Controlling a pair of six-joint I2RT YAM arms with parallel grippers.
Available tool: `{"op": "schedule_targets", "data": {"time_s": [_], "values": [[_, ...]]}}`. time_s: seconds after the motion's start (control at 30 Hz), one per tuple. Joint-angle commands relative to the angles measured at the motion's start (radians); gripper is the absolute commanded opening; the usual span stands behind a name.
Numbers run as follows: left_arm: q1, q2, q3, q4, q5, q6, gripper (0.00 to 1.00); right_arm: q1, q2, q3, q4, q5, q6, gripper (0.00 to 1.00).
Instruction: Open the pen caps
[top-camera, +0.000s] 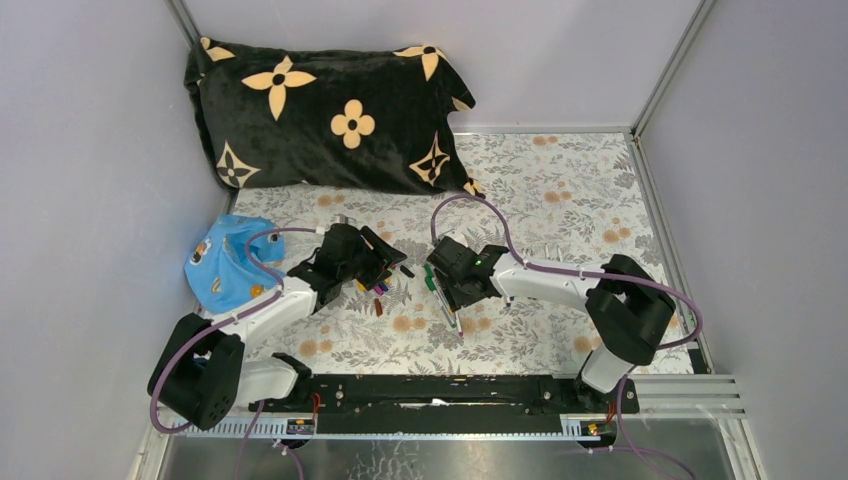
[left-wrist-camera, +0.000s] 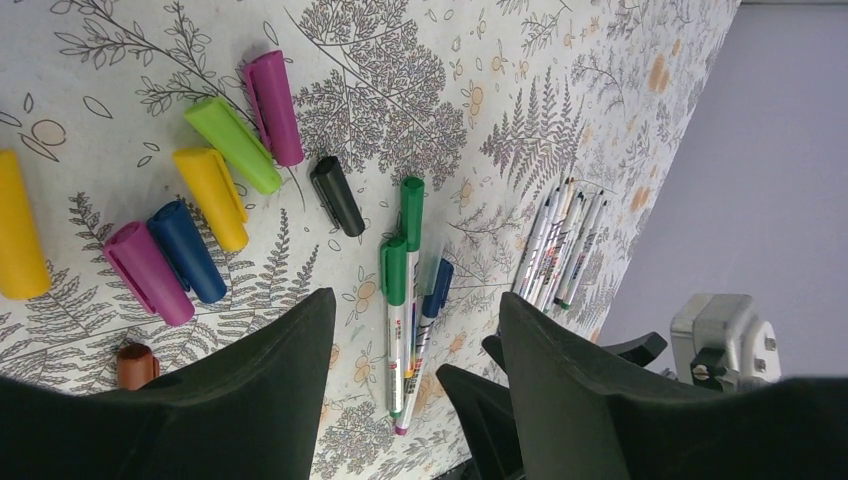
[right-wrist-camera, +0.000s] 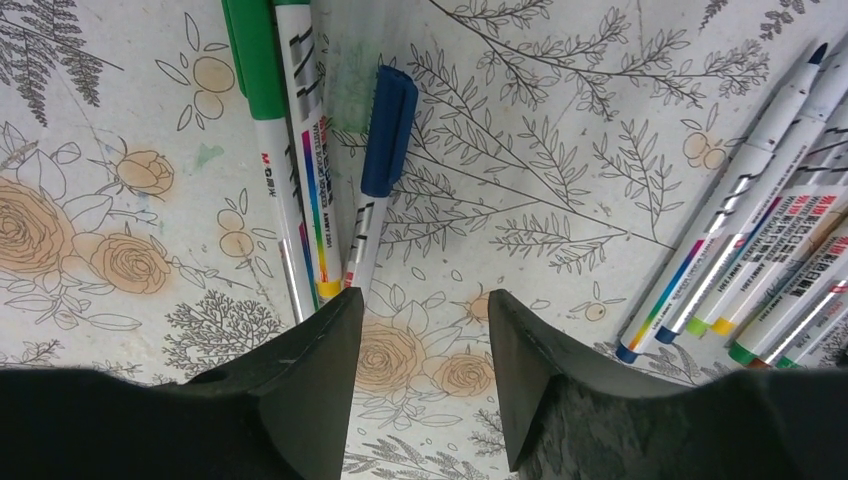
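Three pens are lying capped near the middle of the table, a little toward its near edge: two are wearing green caps and one a blue cap. The pen caps already off are lying loose on their left, toward the table's left edge. The uncapped pens are lying bunched on the other side, toward the right edge.

The right gripper is hanging low over the table with its jaws wide and nothing between them, its tips just short of the tail of the blue-capped pen. The left gripper is also standing wide and empty, looking down on the three capped pens.

The step in hand appears to be picking up the next capped pen, most likely the blue one.

- **Where to grip:** the right gripper should be closing on bare barrel, well clear of the cap.
- **The risk:** the blue pen's tail is running in against its green neighbour, so a careless pinch could be catching two pens at once. Coming in from the free side is probably safer.
- **Pulling the cap:** once the pen is lifted, the cap end should be pointing toward the left gripper, which should be taking the cap alone and pulling straight along the pen, without twisting or bending. The barrel looks smooth and round, so a firm, centred hold matters.
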Motion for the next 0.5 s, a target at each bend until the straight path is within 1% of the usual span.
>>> {"op": "schedule_targets", "data": {"time_s": [0.0,0.47], "values": [[-0.009,-0.021,-0.006,0.007,-0.001,-0.008,0.67,0.01,0.017,0.028,0.036,-0.017,0.017,0.55],[-0.012,-0.028,-0.008,0.011,0.001,-0.011,0.67,0.018,0.068,0.052,0.052,-0.026,0.017,0.55]]}}
